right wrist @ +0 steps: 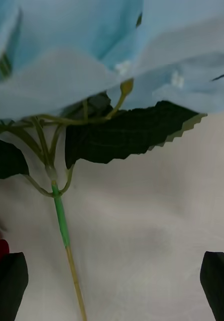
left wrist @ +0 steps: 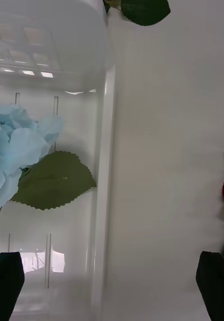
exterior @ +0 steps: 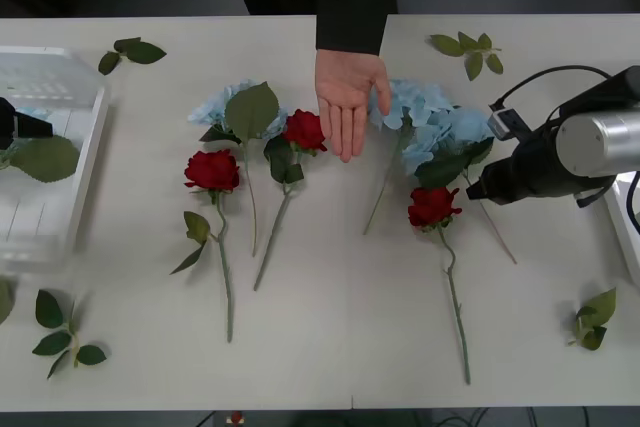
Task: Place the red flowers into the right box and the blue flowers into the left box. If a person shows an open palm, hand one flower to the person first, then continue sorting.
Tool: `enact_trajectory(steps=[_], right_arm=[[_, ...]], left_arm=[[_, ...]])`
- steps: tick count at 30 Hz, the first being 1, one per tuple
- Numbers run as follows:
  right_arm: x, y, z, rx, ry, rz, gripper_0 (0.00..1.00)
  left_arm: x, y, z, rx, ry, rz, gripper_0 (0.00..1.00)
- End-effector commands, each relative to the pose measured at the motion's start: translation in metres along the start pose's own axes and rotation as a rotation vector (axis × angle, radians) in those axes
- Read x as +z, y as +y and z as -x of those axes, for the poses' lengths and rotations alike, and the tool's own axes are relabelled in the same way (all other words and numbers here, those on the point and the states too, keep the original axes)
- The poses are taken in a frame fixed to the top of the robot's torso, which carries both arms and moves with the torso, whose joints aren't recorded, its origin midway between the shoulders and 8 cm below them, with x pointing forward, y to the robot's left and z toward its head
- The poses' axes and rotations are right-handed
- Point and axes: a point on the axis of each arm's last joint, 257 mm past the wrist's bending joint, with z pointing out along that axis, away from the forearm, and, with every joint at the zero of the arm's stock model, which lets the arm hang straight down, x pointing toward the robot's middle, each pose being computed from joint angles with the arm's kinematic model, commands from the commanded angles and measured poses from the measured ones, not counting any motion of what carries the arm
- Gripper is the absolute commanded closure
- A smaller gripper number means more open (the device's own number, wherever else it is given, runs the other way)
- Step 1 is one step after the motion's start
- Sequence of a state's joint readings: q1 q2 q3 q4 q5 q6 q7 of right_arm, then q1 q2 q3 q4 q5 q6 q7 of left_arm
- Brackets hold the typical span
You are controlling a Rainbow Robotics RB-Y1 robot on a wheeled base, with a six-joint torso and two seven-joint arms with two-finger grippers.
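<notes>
Blue flowers (right wrist: 107, 55) look light with crushable petals; the thin stiff stem (right wrist: 67, 241) between the right gripper's (right wrist: 114, 286) wide-open, empty jaws suits gripping.

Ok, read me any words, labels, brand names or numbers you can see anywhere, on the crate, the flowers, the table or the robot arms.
None: no readable text in any view.
The left box: plain white plastic, no label.
The blue flowers, red flowers and table: no tags or print.
The right claw, open over a blue flower's stem, and the left claw, open at the left box: no markings.
</notes>
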State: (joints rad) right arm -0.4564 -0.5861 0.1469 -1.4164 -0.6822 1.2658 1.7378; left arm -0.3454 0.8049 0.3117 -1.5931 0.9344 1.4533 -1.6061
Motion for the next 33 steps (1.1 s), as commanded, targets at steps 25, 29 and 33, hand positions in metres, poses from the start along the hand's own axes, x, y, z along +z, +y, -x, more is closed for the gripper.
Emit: enact_trajectory(steps=[25,29,33], right_arm=[[0.025,0.000,-0.007,-0.056,-0.015,-0.076,1.00],[0.023,0.000,-0.004,-0.055,-0.024,-0.075,1.00],[0.013,-0.007,0.006,-0.059,-0.051,-0.081,1.00]], left_arm=[[-0.018,-0.007,0.028,0.055,-0.063,-0.002,0.00],[-0.017,-0.007,0.027,0.053,-0.064,-0.003,0.00],[-0.018,-0.007,0.027,0.054,-0.062,-0.002,0.00]])
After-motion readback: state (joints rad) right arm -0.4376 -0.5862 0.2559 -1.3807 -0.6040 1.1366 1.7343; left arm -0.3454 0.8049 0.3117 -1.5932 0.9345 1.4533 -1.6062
